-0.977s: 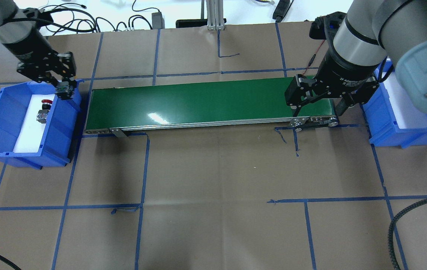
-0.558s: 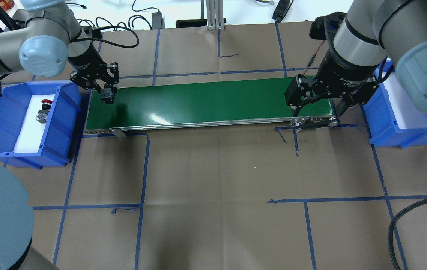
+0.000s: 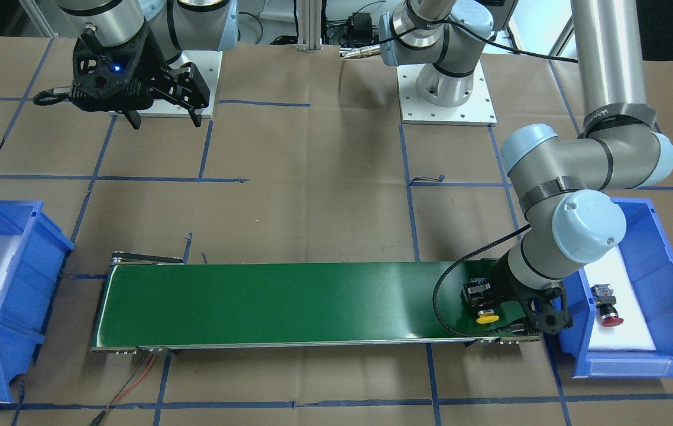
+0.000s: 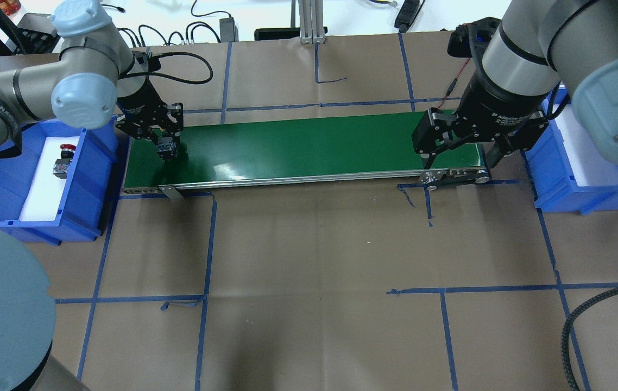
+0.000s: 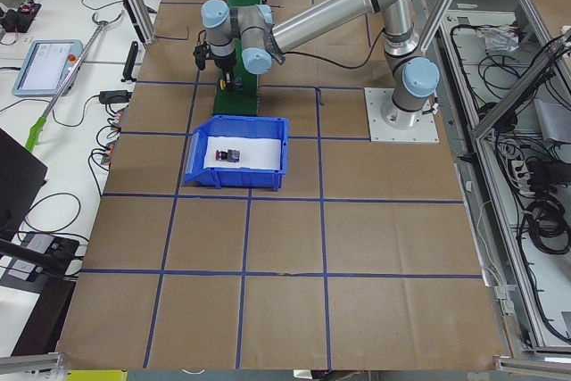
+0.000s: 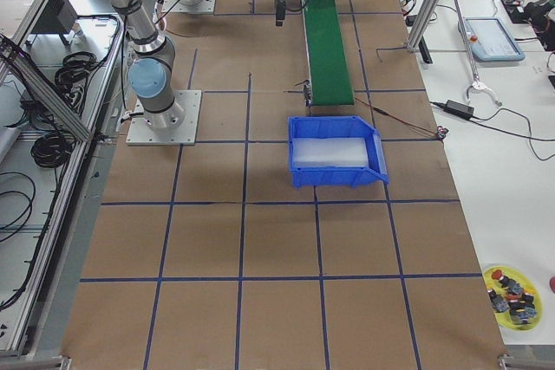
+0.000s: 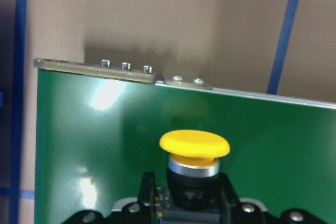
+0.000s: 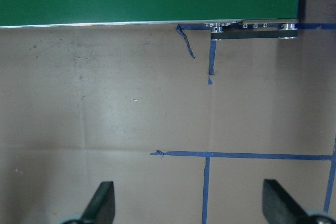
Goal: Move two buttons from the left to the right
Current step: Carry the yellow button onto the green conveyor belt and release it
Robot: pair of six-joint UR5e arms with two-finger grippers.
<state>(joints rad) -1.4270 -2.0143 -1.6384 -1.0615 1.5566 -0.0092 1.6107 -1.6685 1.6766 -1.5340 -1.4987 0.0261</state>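
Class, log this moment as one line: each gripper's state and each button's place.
left gripper: shut on yellow button, over conveyor belt left end | right gripper: open, empty | red button: lying in left bin

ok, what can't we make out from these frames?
Whether the yellow button rests on the green belt: the left wrist view's bottom edge cuts off its base, and the left end effector covers it overhead.
Any marking on the red button: too small in every view.
What the small parts on the yellow plate are: too small in the exterior right view.
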